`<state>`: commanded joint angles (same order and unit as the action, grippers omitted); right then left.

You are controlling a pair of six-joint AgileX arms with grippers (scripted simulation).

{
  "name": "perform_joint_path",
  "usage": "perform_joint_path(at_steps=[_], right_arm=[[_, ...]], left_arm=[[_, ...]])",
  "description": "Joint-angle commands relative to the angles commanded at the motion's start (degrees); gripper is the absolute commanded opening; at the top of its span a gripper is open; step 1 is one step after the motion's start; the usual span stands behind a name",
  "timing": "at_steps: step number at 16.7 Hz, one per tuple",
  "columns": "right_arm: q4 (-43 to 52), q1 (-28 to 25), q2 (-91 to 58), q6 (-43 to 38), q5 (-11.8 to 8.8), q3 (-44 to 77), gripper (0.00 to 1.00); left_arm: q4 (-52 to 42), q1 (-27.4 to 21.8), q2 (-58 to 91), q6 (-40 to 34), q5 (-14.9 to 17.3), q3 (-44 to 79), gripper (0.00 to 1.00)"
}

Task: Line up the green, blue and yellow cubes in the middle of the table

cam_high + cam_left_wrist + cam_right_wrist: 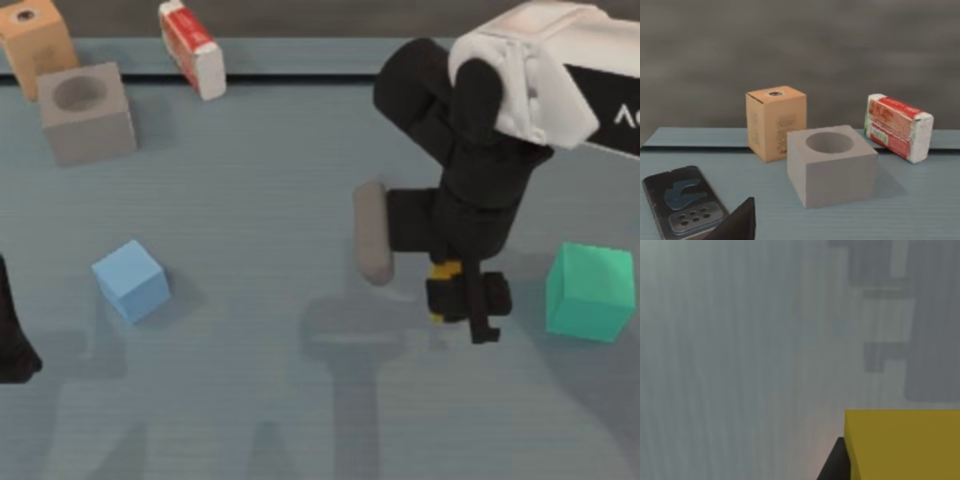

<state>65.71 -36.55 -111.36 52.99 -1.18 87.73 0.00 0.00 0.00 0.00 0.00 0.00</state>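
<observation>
Three cubes show in the top view: blue cube [131, 280] sits on the table [260, 200] at left-centre, green cube [590, 291] at the far right, and yellow cube [446, 270] is only a small patch peeking out betw. the fingers of the right claw [466, 300], which is clamped on it, near the table's middle, a bit right of centre. Right arm reaches in from upper right; its shadow falls on the table below the claw. Green cube is near the right claw but apart from it; blue cube is well apart from both. Grey block w/ round hole [87, 110], tan block [35, 40] and a red-and-white packet [192, 47] stand at the upper left, along the far edge. Left arm is parked at the left edge, only a dark bit visible; can't tell its claw state. Left wrist view: grey block [832, 165] up front, tan block [775, 122] just behind it, packet [897, 127] off to one side, a dark phone-like slab [682, 205] flat on the table. Right wrist view: yellow cube [902, 442] fills one corner, dark finger [835, 462] touching its side, ribbed table [740, 365] beyond w/ shadows.
</observation>
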Motion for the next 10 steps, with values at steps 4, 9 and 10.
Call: perform_joint_path(at_steps=[4, 9, 10], right_arm=[[-0.8, 0.3, -0.5, -0.2, 0.0, -0.6, 0.0], [-11.6, 0.1, -3.2, -0.3, 0.0, -7.7, 0.0], [-13.3, 0.0, -3.8, -0.3, 0.0, -9.0, 0.0]], left_arm=[[0.0, 0.0, 0.0, 0.0, 0.0, 0.0, 1.0], [0.0, 0.0, 0.0, 0.0, 0.0, 0.0, 1.0], [0.0, 0.0, 0.0, 0.0, 0.0, 0.0, 1.0]])
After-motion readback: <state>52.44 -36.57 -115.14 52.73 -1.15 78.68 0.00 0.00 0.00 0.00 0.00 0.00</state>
